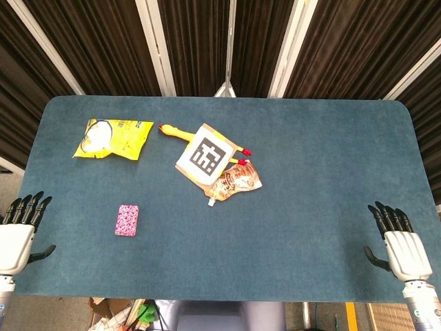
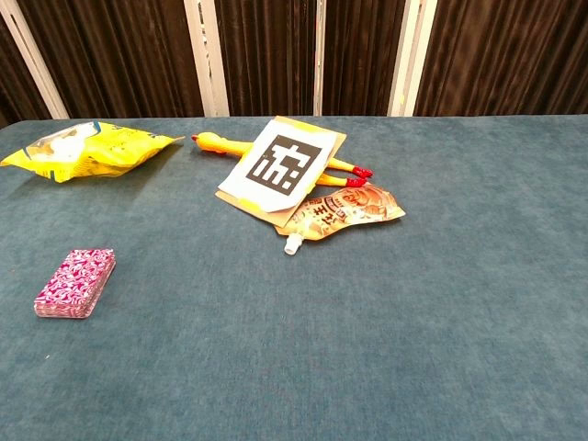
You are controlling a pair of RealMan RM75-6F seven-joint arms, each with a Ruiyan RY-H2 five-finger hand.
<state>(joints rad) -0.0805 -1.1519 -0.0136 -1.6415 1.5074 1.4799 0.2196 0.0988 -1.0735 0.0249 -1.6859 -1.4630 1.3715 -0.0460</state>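
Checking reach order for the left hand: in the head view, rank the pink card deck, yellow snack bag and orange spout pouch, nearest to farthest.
From the left hand, at the table's near left edge:
1. Pink card deck, just to its right on the near left of the table.
2. Yellow snack bag, far left.
3. Orange spout pouch, centre, partly under the marker card.

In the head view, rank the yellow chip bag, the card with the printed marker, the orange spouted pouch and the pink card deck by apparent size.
1. Yellow chip bag
2. Marker card, close to the bag, so unsure
3. Orange spouted pouch, partly under the card
4. Pink card deck
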